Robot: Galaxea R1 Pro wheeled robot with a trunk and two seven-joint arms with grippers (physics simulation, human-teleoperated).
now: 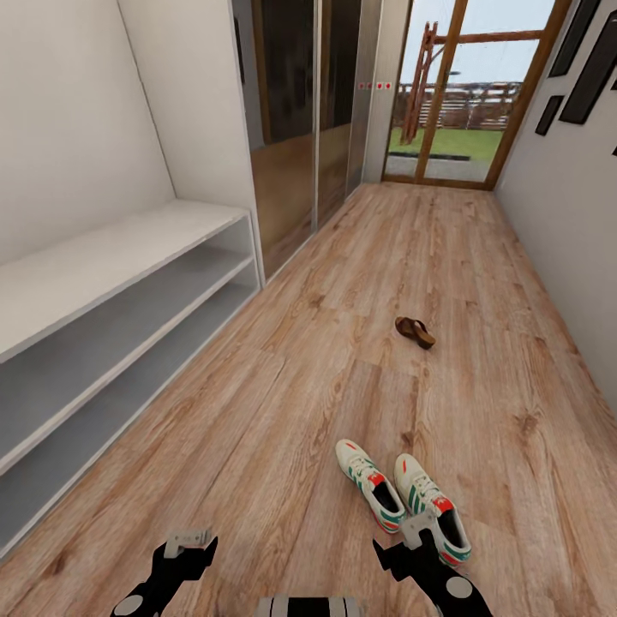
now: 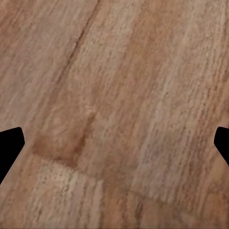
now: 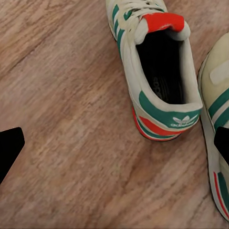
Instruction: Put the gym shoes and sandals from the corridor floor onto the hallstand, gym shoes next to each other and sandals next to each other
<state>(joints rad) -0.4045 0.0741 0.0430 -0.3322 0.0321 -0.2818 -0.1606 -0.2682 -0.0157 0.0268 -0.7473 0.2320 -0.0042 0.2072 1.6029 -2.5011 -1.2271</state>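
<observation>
the two gym shoes (image 1: 401, 497) lie side by side on the corridor floor (image 1: 283, 411) at about 5 o'clock in the head view, toes pointing up the corridor, heels toward the robot; one sandal (image 1: 415, 332) sits well apart at roughly 3 o'clock beyond them, and a second cannot be made out. the hallstand (image 1: 111, 317) runs along the wall at 9 o'clock, its bench top and two lower shelves bare. the right gripper (image 1: 417, 530) hangs just over the heel of the right-hand shoe, its jaws spread wide, as the right wrist view shows with both dark finger tips (image 3: 9, 148) at the frame edges and the left-hand shoe's (image 3: 155, 67) open collar between them. the left gripper (image 1: 189, 540) hovers over bare planks at 7 o'clock, its fingers (image 2: 9, 145) likewise set wide. the step in hand looks like the first pick. to do it well, i would centre the right jaws across one shoe's heel collar, one finger inside the opening and one outside the wall, descending straight so the neighbouring shoe is not nudged. closing on the stiff heel counter should hold better than pinching the soft tongue or laces.
</observation>
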